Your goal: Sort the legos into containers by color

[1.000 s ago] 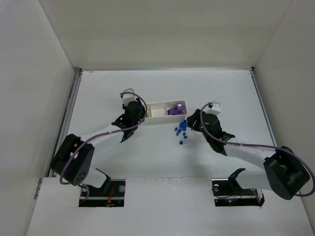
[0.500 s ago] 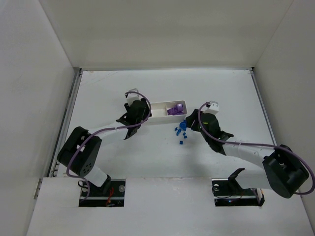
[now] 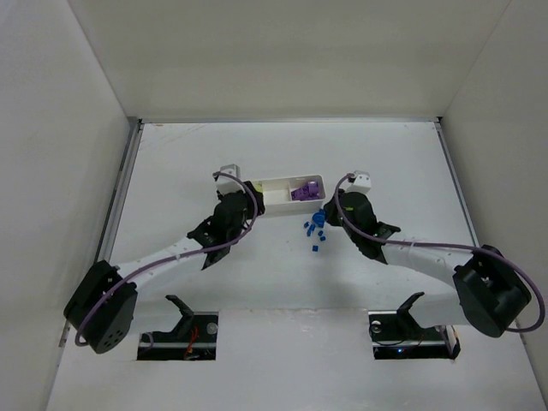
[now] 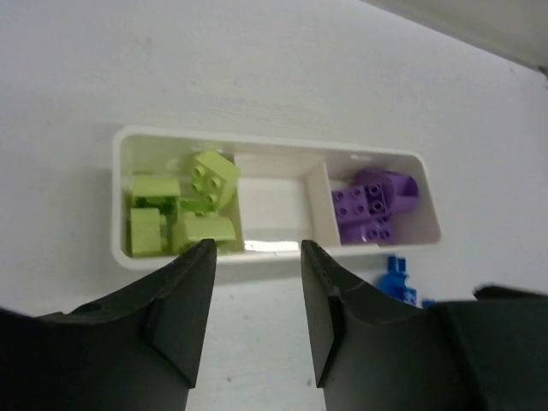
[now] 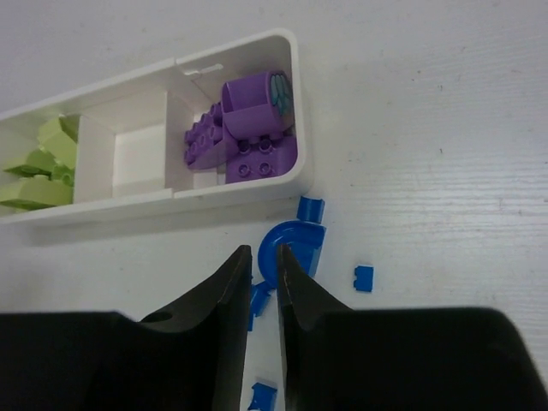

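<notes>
The white three-compartment tray (image 3: 276,195) holds lime bricks (image 4: 184,205) in its left compartment and purple bricks (image 4: 372,204) in its right one; the middle compartment is empty. Several blue bricks (image 3: 315,229) lie on the table just in front of the tray's right end. My left gripper (image 4: 257,257) is open and empty, just in front of the tray's near wall; it shows at the tray's left end in the top view (image 3: 247,204). My right gripper (image 5: 264,259) is nearly closed, its fingers hovering over the left rim of a blue arch brick (image 5: 300,244) that rests on the table.
Small blue bricks (image 5: 364,277) are scattered around the arch, one (image 5: 310,208) against the tray's wall. White walls enclose the table on three sides. The tray (image 5: 154,199) lies lengthwise between the two grippers.
My right gripper has stayed by the blue pile. My left arm has lowered its elbow, and its gripper has backed slightly off the tray's left end.
</notes>
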Controlling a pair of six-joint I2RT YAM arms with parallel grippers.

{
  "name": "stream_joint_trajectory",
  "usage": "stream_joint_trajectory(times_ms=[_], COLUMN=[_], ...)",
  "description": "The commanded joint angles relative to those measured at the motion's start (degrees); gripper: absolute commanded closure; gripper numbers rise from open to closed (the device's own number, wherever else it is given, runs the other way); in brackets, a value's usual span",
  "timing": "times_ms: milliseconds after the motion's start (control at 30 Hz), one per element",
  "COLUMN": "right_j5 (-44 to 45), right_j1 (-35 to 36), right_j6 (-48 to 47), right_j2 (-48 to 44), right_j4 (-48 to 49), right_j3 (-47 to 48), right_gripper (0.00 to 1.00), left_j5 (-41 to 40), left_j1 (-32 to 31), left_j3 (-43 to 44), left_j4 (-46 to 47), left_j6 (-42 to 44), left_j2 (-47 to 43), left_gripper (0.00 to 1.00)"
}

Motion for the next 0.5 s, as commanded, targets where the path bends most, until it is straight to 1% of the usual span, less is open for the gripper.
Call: stream_joint_trajectory(times_ms=[0,67,100,133,200,267,367,467], right_j5=[0.9,0.0,-0.5,-1.4,-3.7,-4.5,-4.1,-3.5], right_j1=[0.5,0.2,-0.2,-0.4,-0.3,0.0,1.4,1.5], right_j6=[-2.6,-3.6,-3.7,-3.7,-3.5,-3.6,-2.2,-0.4], right_j2=[3.1,4.8,5.5,6.2,7.5,8.6,10.2,12.2], right_j4=[-3.3,-4.1,-4.1,-3.8,-3.6,-3.0,-2.9,-2.9], right_j3=[3.5,4.0,4.0,3.8,3.8,4.0,4.5,5.5], right_gripper=[0.65,0.50,0.44,0.40,0.36,0.33,0.34,0.43], left_j5=[-0.3,0.4,0.5,0.3,0.1,0.5,1.8,3.5], left_j1=[-5.2,-8.8,-10.7,-12.1,-13.3,-13.4,-12.8,-12.6], left_j3=[-3.7,-4.7,-5.0,-5.0,-4.8,-4.8,-4.9,-5.4], left_j4=[0.3,0.5,0.9,1.3,3.0,5.0,7.3,9.6], left_j6=[-1.7,-3.7,-4.3,-4.6,-4.0,-3.6,-3.2,-3.2], left_j2=[-2.1,-2.0,-1.4,-0.6,1.4,3.0,4.3,4.4], left_gripper=[0.59,0.59,0.59,0.59,0.58,0.58,0.57,0.56])
